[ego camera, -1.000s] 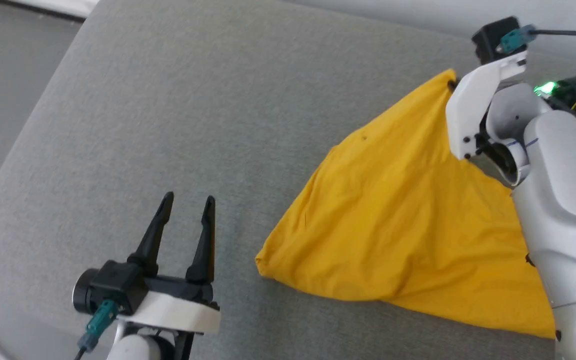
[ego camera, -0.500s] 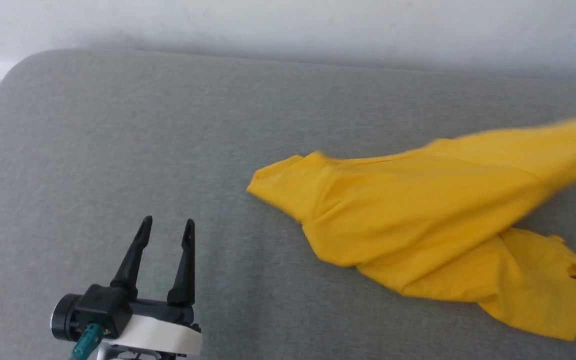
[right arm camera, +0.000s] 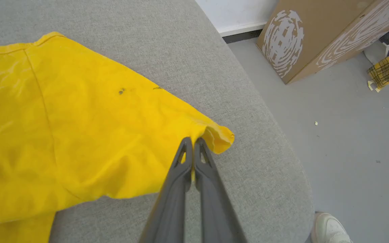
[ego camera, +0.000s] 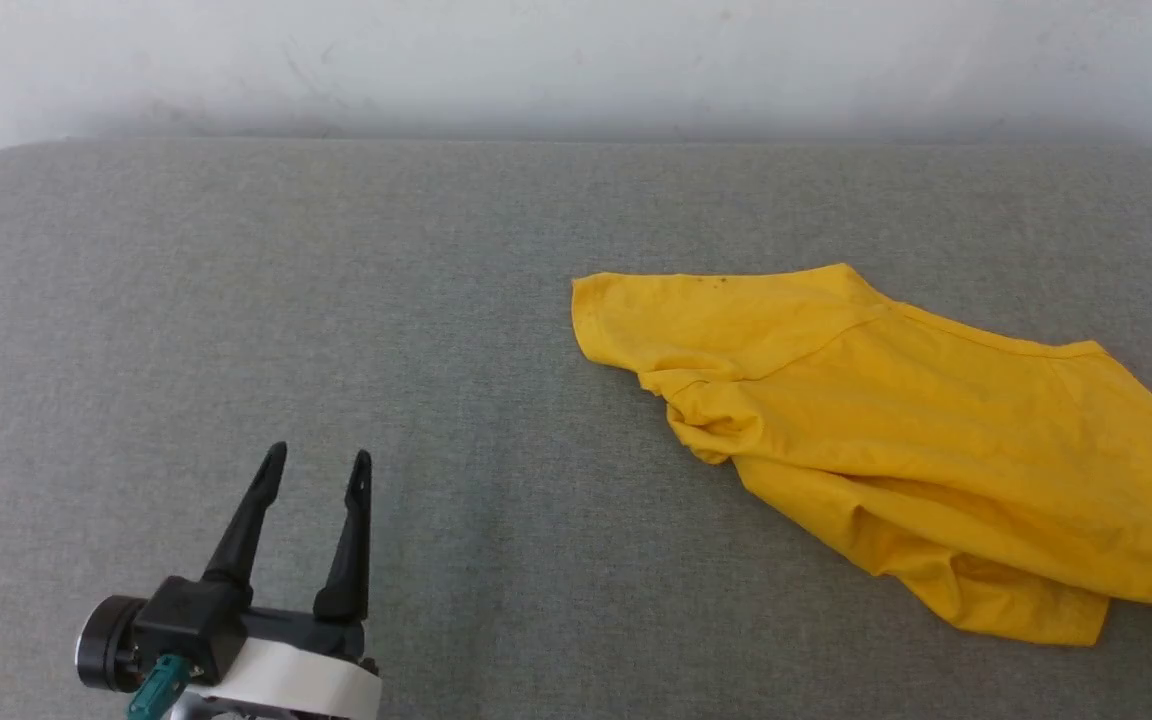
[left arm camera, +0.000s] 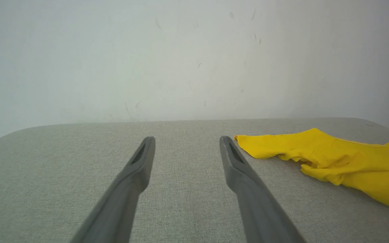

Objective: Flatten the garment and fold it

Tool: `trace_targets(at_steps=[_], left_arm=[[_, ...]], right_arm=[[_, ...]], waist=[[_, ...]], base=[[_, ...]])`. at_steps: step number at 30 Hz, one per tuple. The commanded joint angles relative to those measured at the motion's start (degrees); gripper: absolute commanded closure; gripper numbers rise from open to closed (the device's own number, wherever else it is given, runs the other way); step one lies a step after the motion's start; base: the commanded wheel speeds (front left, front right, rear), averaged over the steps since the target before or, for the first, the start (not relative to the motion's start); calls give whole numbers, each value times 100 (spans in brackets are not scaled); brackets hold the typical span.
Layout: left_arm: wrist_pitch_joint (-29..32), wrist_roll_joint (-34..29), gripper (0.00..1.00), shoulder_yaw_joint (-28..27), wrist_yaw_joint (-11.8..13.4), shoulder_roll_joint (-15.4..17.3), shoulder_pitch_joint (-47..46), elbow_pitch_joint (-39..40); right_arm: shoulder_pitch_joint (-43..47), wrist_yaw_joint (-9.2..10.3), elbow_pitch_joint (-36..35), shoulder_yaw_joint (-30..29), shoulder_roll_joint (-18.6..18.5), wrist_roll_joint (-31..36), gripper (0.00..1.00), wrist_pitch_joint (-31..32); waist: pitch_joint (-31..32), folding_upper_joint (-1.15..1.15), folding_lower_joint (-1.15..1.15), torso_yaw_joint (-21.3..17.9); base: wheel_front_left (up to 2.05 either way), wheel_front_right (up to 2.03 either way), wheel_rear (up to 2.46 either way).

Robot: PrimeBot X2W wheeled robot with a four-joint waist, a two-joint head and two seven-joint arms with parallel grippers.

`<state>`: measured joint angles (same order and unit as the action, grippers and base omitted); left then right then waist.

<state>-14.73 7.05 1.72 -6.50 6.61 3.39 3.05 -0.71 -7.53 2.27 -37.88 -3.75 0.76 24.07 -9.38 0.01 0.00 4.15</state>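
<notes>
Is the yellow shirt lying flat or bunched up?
Bunched up: the shirt shows creases and doubled-over folds, one corner pinched in the right claw.

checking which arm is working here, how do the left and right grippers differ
The left gripper stands wide open; the right gripper is shut. The left gripper holds nothing, over the bare grey padded surface; the right gripper pinches an edge of the yellow T-shirt. The left gripper is apart from the T-shirt; the right gripper touches it. Both have two long dark fingers.
</notes>
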Motion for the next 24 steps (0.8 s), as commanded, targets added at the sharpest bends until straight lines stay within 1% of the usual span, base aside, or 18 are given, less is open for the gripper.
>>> trace_targets(at_steps=[1, 5, 8, 11, 14, 17, 24], left_arm=[[-27, 21, 0, -29, -9, 60, 15, -9], [-27, 52, 0, -22, -14, 92, -43, -5], [-27, 83, 0, -7, -13, 51, -75, 59], [-27, 88, 0, 12, -7, -13, -90, 182], [-27, 39, 0, 25, 41, -100, -29, 394], [-27, -11, 0, 17, 75, -165, 108, 552], [-27, -133, 0, -52, 125, -249, 485, 700]], right_arm=[[-117, 4, 37, 108, 18, 26, 0, -107], [-428, 4, -17, 571, 67, -197, 0, -505], [-578, 4, -352, 936, 81, -436, 0, -844], [-536, 4, -790, 1291, 84, -700, 0, -1229], [-247, 4, -1168, 1596, 85, -911, 0, -1648], [182, 4, -1328, 1846, 86, -944, 0, -2125], [1045, 4, -1095, 2194, 87, -1222, 0, -3042]], waist=[[2, -1, 0, -49], [36, -1, 0, -136], [60, -1, 0, -171], [90, -1, 0, -177], [132, -1, 0, -170], [195, -1, 0, -160], [344, -1, 0, -174]], base=[[0, 0, 0], [0, 0, 0], [0, 0, 0], [0, 0, 0], [0, 0, 0], [0, 0, 0], [0, 0, 0]])
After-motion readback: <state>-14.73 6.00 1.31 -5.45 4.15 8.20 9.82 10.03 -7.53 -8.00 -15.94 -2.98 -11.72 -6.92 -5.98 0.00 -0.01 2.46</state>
